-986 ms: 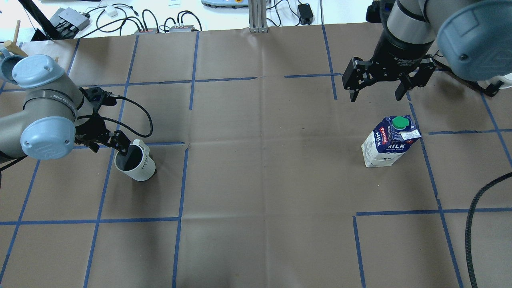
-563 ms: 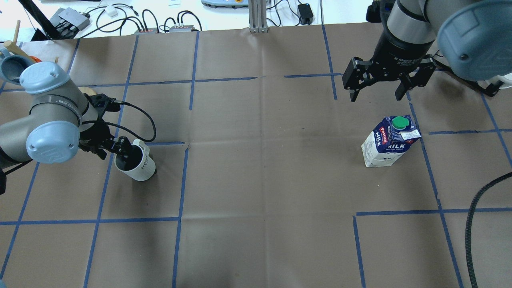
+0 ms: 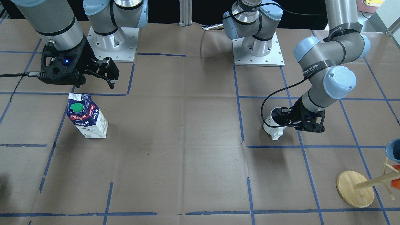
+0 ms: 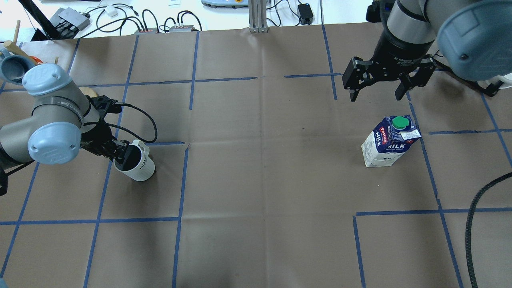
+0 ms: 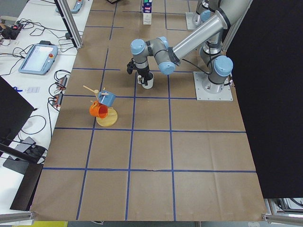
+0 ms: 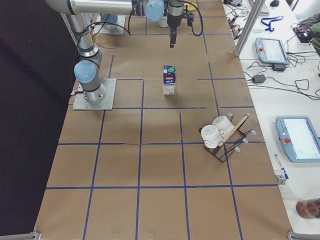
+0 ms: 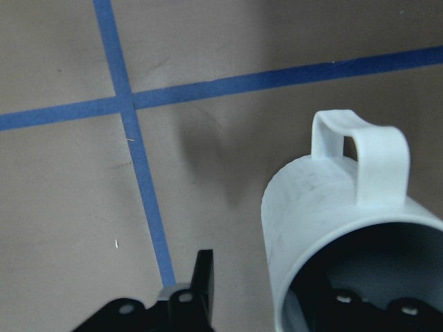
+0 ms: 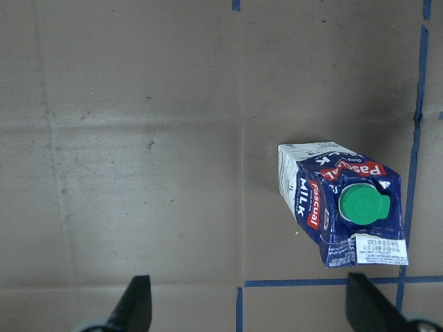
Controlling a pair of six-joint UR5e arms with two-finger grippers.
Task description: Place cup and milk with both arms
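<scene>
Cup (image 4: 136, 164) stands at the table's (image 4: 256, 180) 9 o'clock in the overhead view, handle toward 1 o'clock. The left gripper (image 4: 121, 153) is closing, one finger inside the cup, the other outside and clear of the wall. It should close squarely on that wall and lift straight, or the cup may tip. Its side reads, roughly, "HOME". The milk (image 4: 386, 146) stands upright at 3 o'clock, marked "Pascual" and "MILK". Beyond, at its 12 o'clock, the right gripper (image 4: 376, 96) hangs spread wide, holding nothing.
</scene>
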